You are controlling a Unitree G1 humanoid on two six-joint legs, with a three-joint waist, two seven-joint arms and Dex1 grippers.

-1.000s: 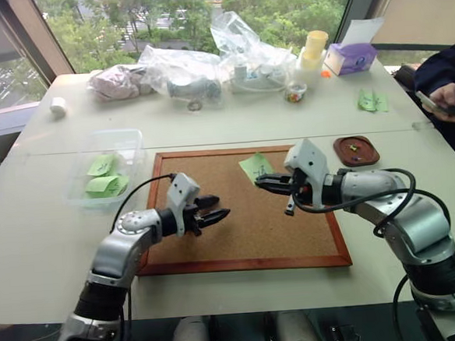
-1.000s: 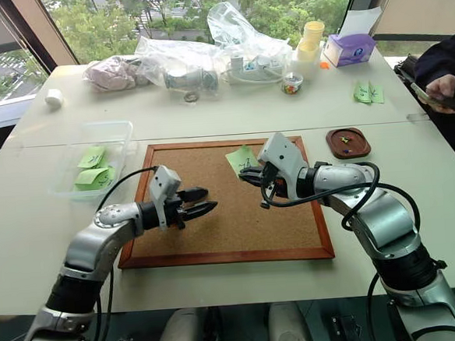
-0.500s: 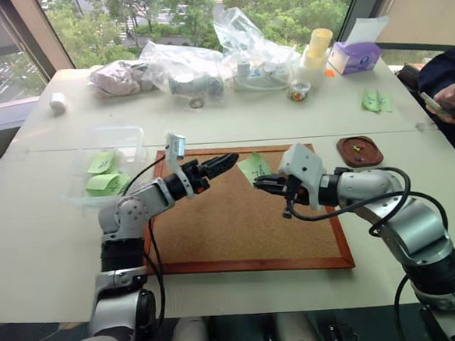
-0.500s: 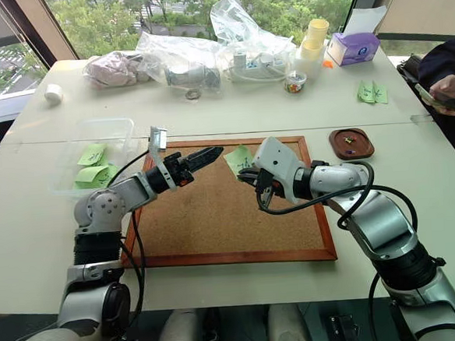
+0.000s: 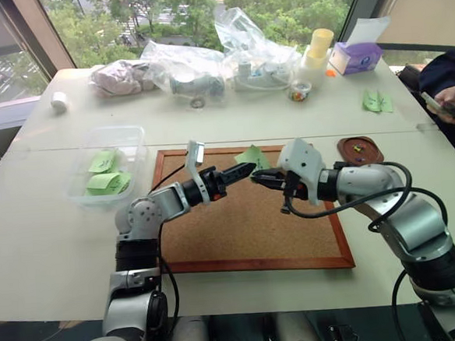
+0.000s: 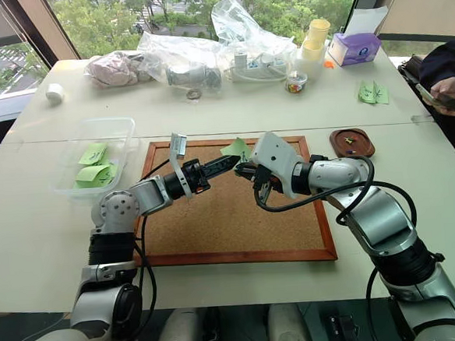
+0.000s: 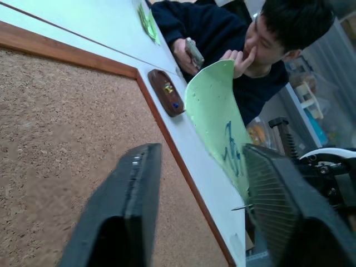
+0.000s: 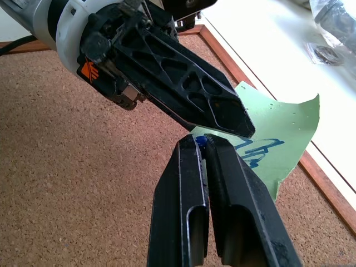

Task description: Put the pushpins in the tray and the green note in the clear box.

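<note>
The green note (image 5: 251,155) stands up off the corkboard, curled, with a dark scribble (image 7: 229,146). My right gripper (image 5: 257,178) is shut on a blue-headed pushpin (image 8: 198,141) stuck through the note's lower edge. My left gripper (image 5: 248,170) comes in level from the left, tips meeting the right gripper's tips. Its fingers (image 7: 129,203) stand apart, and the note lies against the inside of one of them. The tray (image 5: 341,155) sits right of the corkboard with pushpins (image 5: 354,146) in it. The clear box (image 5: 124,133) at the left holds green notes.
A wood-framed corkboard (image 5: 239,224) lies under both grippers. Plastic bags (image 5: 197,67), a cup of coloured bits (image 5: 297,93), yellow cups (image 5: 315,47) and a purple box (image 5: 352,56) line the far edge. Loose green notes (image 5: 373,100) lie at right, near a person (image 5: 449,85).
My left gripper swung right and up from the corkboard's left side to the note, and rolled. The right gripper kept its place, still shut on the pin.
</note>
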